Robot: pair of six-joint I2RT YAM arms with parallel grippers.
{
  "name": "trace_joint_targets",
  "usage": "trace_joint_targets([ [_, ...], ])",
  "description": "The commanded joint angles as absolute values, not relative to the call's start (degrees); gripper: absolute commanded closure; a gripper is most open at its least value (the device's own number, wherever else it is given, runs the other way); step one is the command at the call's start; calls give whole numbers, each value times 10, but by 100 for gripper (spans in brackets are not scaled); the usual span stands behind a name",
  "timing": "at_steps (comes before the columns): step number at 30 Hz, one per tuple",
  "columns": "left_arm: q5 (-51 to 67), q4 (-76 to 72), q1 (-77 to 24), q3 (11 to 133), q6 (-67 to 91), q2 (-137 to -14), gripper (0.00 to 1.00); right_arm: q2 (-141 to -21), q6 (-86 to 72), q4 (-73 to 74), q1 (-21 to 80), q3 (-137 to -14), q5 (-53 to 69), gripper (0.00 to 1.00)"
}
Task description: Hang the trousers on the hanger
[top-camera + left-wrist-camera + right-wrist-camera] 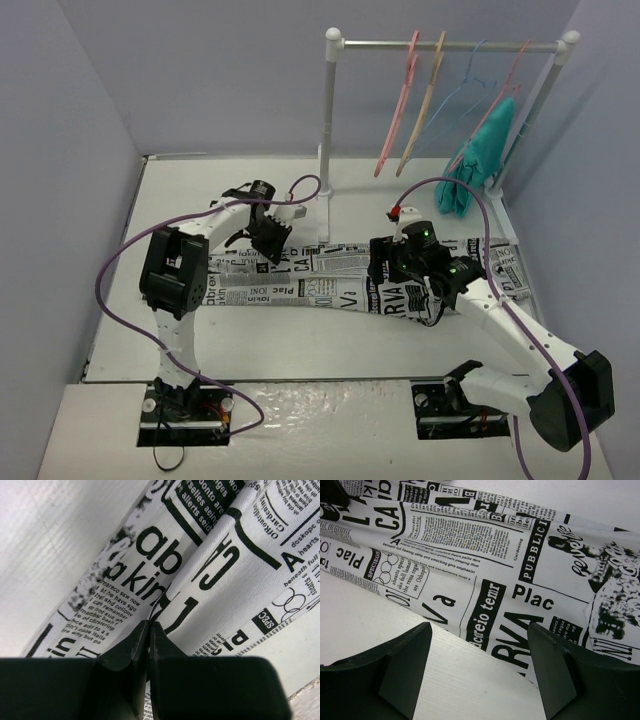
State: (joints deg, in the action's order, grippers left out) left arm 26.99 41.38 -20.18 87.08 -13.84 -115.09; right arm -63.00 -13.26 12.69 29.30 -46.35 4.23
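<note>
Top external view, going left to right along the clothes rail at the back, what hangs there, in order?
pink hanger → tan hanger → thin blue wire hanger → teal garment

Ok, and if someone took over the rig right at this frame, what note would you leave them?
Left pincer: shut at a fold of the trousers; whether cloth is pinched is unclear.
Right pincer: open above the trousers' near edge, holding nothing.
Trousers: stretched out across the table.
Pink hanger: hooked on the rail, apart from the trousers.
Done: nothing is on the hanger yet.
Left: lift the trousers and drape them over the pink hanger.
</note>
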Motion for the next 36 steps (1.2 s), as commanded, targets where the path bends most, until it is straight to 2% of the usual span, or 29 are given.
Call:
trace_joint_targets([
  [1,252,425,-200,924,-158,-1107,100,-615,-134,119,294,-468,29,26],
  [7,231,439,-200,962,-161,-1138,100,-613,-134,121,295,-468,24,26],
  [23,176,381,-200,967,-138,-1188,98,-618,-155,126,294,-462,1,26],
  [29,97,345,-200,961,-106,-1192,87,-643,-192,128,294,-459,-47,26],
  [33,36,310,-200,952,-69,-1171,75,-665,-220,129,291,-465,-67,26],
  [36,-2,276,-200,928,-31,-1132,61,-686,-243,128,277,-469,-73,26],
])
